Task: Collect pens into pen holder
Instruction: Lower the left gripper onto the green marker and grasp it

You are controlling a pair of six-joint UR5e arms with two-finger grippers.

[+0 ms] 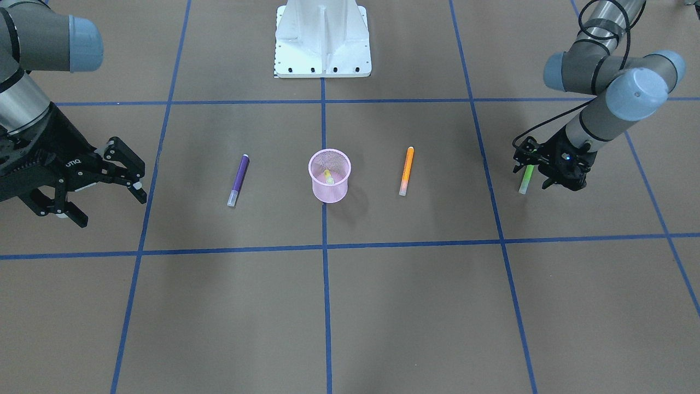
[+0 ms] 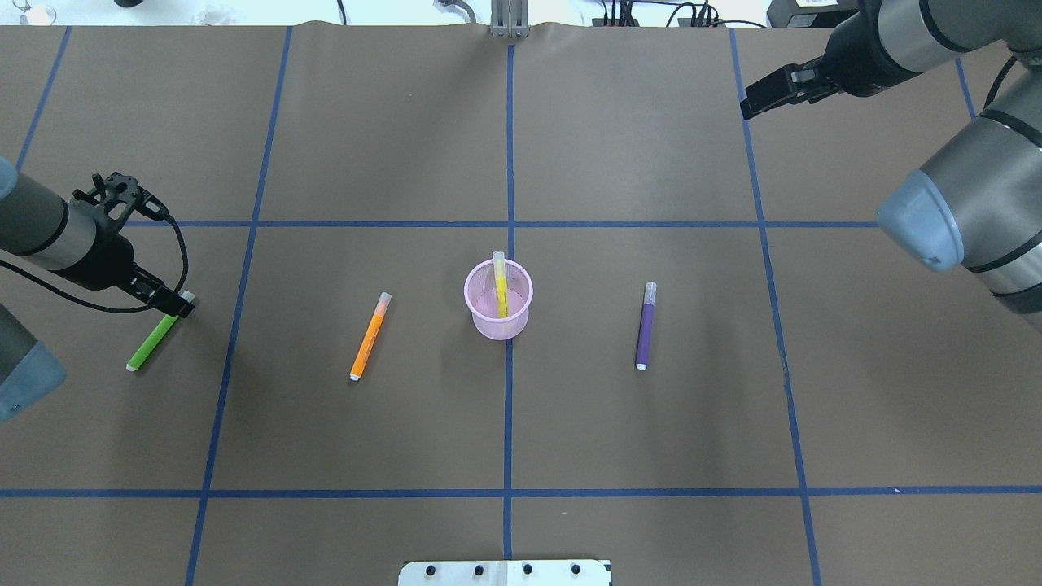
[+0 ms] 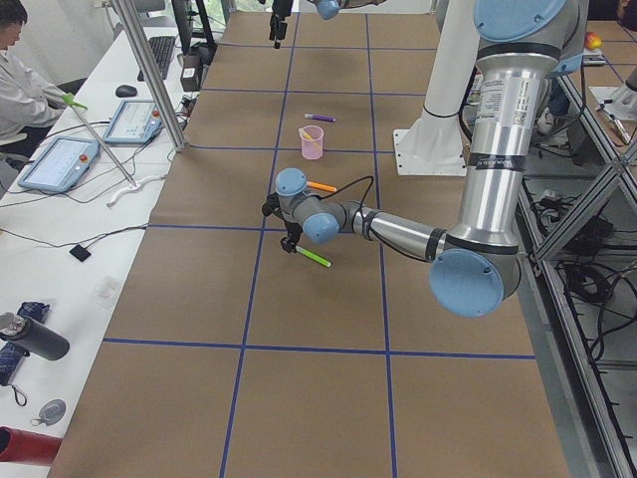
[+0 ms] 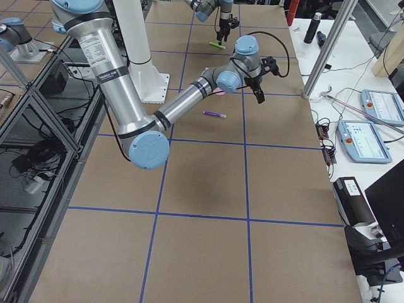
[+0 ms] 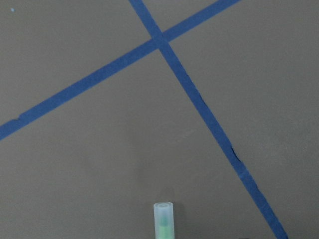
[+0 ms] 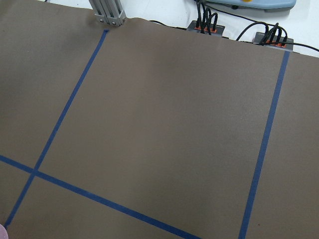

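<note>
Small pink wire-mesh cup mid brown desk, slim yellow pen standing inside. Orange pen and purple pen lie flanking, apart. Left gripper: jaws open over green pen. Right gripper: jaws spread, empty.

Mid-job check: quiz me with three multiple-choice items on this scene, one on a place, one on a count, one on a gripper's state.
1. Where is the yellow pen?
A) standing in the pen holder
B) lying flat on a tape line
C) clamped in a gripper

2. How many pens lie on the table clear of both grippers?
A) one
B) two
C) three

3. The right gripper is:
A) shut on a pen
B) open and empty
C) shut, empty

Key:
1 A, it pokes up over the rim.
2 B, the orange pen and purple pen; the left gripper is over the green pen.
3 B, its jaws stand apart with nothing between.
</note>
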